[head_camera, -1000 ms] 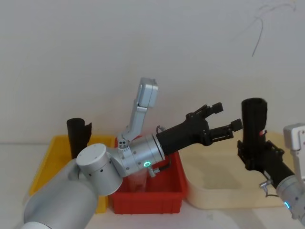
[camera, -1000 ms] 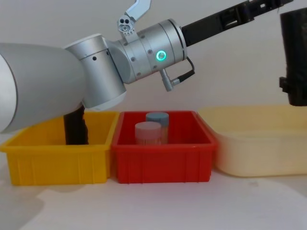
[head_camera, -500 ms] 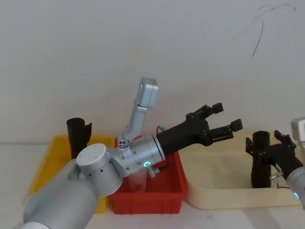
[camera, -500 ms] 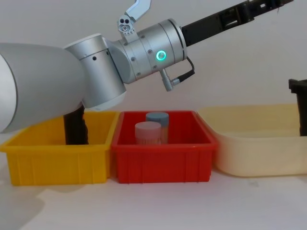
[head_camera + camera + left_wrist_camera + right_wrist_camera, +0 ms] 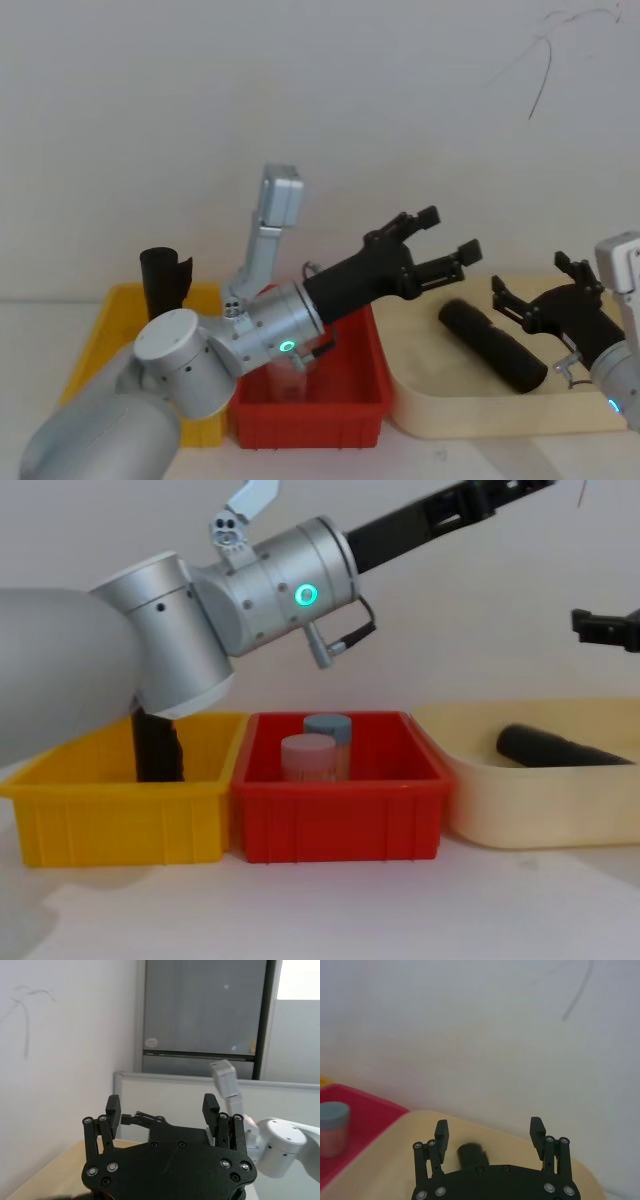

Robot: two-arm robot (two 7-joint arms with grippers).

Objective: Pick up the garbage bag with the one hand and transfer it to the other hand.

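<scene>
The garbage bag [image 5: 492, 345], a smooth black roll, lies on its side in the cream tub [image 5: 440, 418], held by nothing. From the chest it shows low behind the tub wall as the same roll [image 5: 555, 747]. My right gripper [image 5: 530, 278] hovers just above and right of it, open, fingers spread; its wrist view shows the gripper [image 5: 489, 1126] with the roll's end [image 5: 470, 1154] below. My left gripper [image 5: 448, 232] is open in the air over the red bin's far right corner, pointing toward the right arm, and stays apart from the bag.
A yellow bin [image 5: 110, 815] on the left holds another black roll with a notched top [image 5: 163, 285]. The red bin [image 5: 335, 820] in the middle holds a pink-lidded jar [image 5: 307, 755] and a blue-lidded jar [image 5: 327, 725]. My left arm's large elbow spans above both bins.
A second ago my right gripper held the bag upright in the air; it lowered it into the tub and opened. The bag now lies flat. My left arm shifted slightly left.
</scene>
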